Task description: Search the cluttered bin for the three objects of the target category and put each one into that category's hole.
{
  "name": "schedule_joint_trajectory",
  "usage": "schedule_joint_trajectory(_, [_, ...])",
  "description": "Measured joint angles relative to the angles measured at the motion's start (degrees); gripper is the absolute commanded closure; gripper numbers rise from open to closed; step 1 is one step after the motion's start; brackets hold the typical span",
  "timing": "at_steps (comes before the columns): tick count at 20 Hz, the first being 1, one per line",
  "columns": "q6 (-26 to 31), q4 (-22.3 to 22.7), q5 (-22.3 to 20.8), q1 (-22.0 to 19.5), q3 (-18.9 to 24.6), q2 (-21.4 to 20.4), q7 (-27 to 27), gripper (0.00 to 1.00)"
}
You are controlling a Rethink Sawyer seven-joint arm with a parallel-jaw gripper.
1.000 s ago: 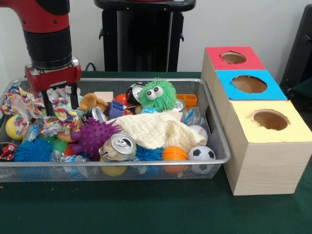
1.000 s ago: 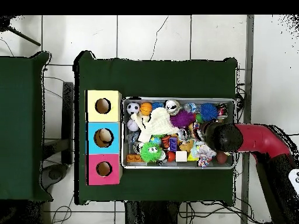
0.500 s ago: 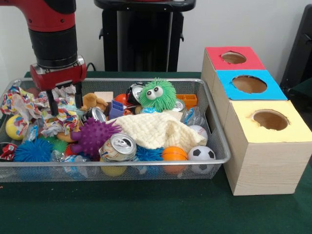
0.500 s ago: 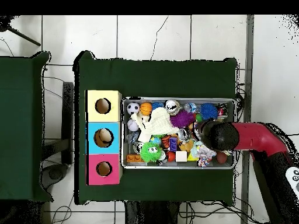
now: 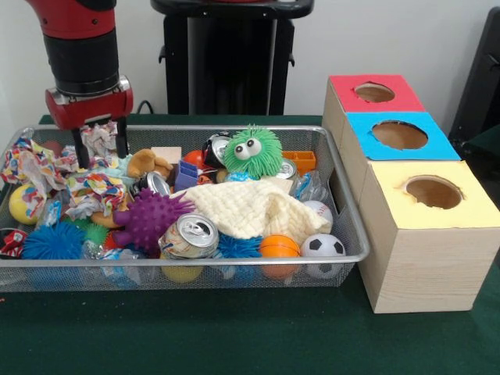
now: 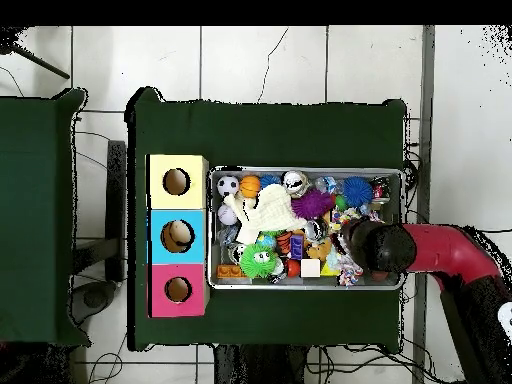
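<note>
A wire bin [image 5: 234,261] holds a jumble of toys, balls, cans and cloths. My gripper [image 5: 101,151] hangs open over the bin's left back part, above a crumpled patterned cloth [image 5: 92,189]. A fold of that cloth shows between the fingers [image 5: 80,155]. To the right stand three box holes: red [image 5: 375,92], blue [image 5: 400,134], yellow [image 5: 433,191]. In the overhead view the arm's end [image 6: 372,245] covers the gripper at the bin's [image 6: 305,170] right end. Something round lies inside the blue hole [image 6: 177,236].
The bin also holds a cream knitted cloth [image 5: 250,207], a green fuzzy toy [image 5: 252,152], a purple spiky ball [image 5: 148,219], a crushed can [image 5: 190,234], an orange ball [image 5: 279,246] and a soccer ball [image 5: 322,246]. A black stand [image 5: 226,55] rises behind the bin.
The gripper has shifted a little over the patterned cloth, with its finger gap unchanged. The cloth now stands up higher between the fingers; the other bin contents lie as before.
</note>
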Motion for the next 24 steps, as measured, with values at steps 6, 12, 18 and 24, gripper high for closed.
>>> schedule_joint_trajectory(6, [-0.5, 2.7, 0.1, -1.8, -1.5, -0.7, 0.0, 0.0])
schedule_joint_trajectory(12, [-2.7, 4.4, 0.2, -1.9, -3.0, -0.7, 0.0, 0.0])
schedule_joint_trajectory(18, [-6.8, 5.5, 0.2, -0.8, -4.9, -0.7, 0.0, 0.0])
schedule_joint_trajectory(24, [-9.9, 7.1, 0.3, 1.6, -6.7, -0.7, 0.0, 0.0])
